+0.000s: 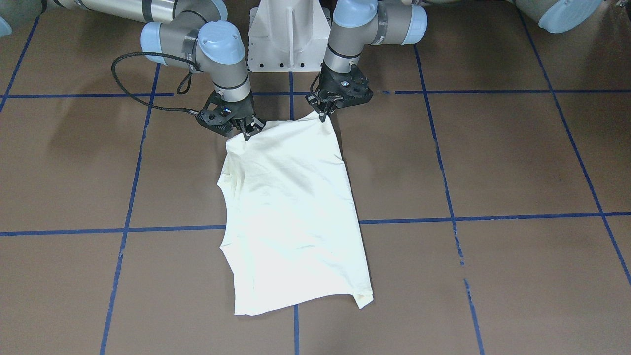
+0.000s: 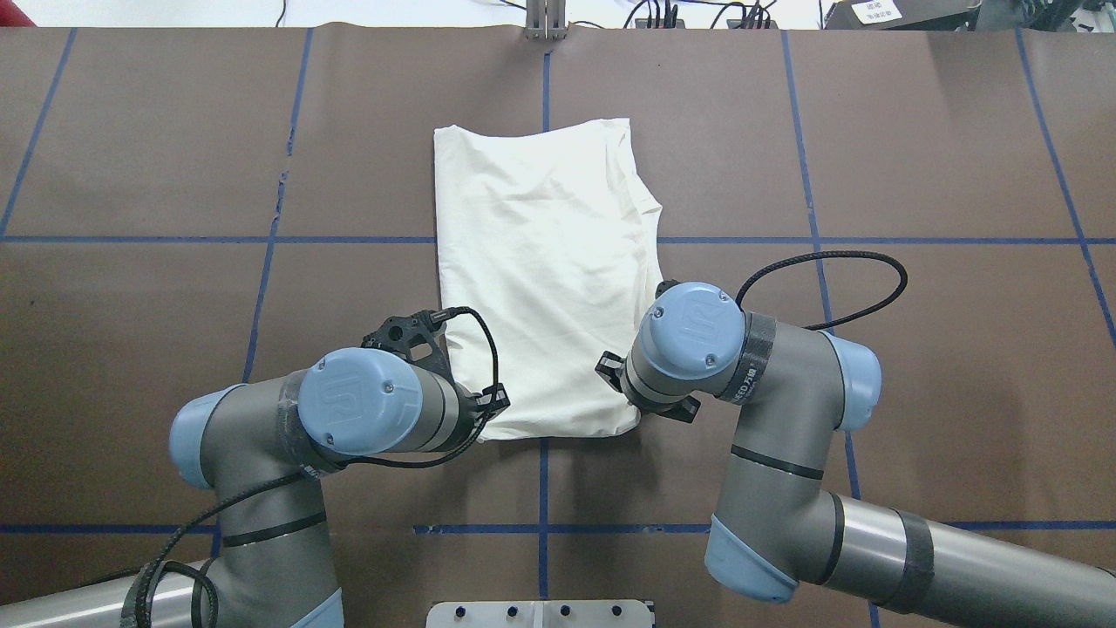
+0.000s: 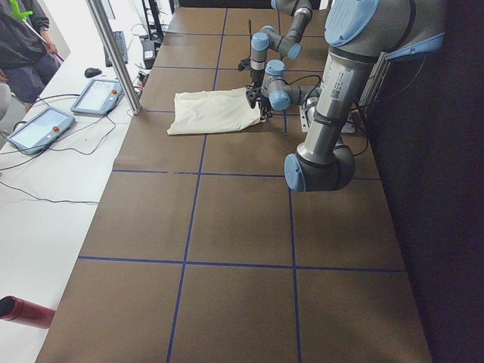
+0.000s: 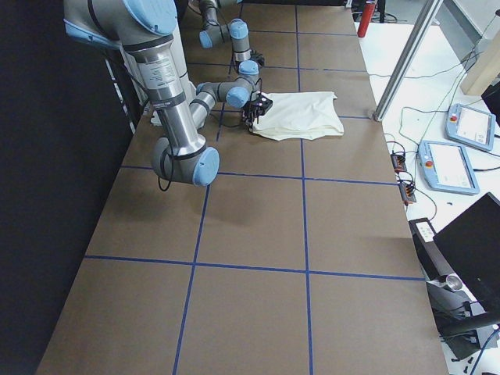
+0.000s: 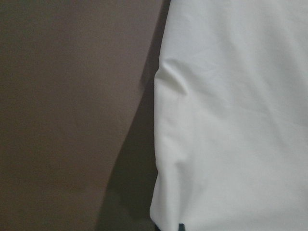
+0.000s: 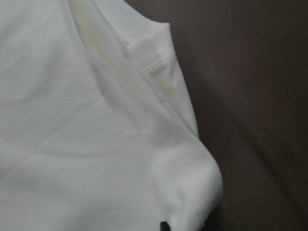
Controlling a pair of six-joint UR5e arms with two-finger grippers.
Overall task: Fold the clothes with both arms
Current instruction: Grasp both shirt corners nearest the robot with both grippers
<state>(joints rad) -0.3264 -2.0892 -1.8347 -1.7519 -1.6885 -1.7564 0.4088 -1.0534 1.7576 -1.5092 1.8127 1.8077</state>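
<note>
We find the cream shirt (image 1: 296,207) lying plain side up on the brown counter (image 1: 493,162), already narrowed into a long panel that runs from the robot's side out toward the far edge, roughly astride the central blue tape line (image 2: 546,78). The left gripper (image 1: 323,114) has its fingers clamped on the near left corner, which is drawn up into a small peak. The right gripper (image 1: 248,132) has its fingers pinched on the near right corner, where the cloth bunches. The rest of the garment rests flat, and no print shows in any view. We judge the step in hand to be a crosswise fold, taking the near edge up and over toward the far hem. To do it well, both corners should rise together and level, with the spacing between the grippers held so that the edge stays straight, neither sagging nor stretched. The right wrist view shows stitched layers (image 6: 144,82) stacked just beside that grasp. We cannot tell whether every layer is caught, so a slow first lift is advised, with a check for any ply peeling away. The travel should follow the tape line so the near corners land square on the far ones. The cloth should be laid down before the fingers part.
</note>
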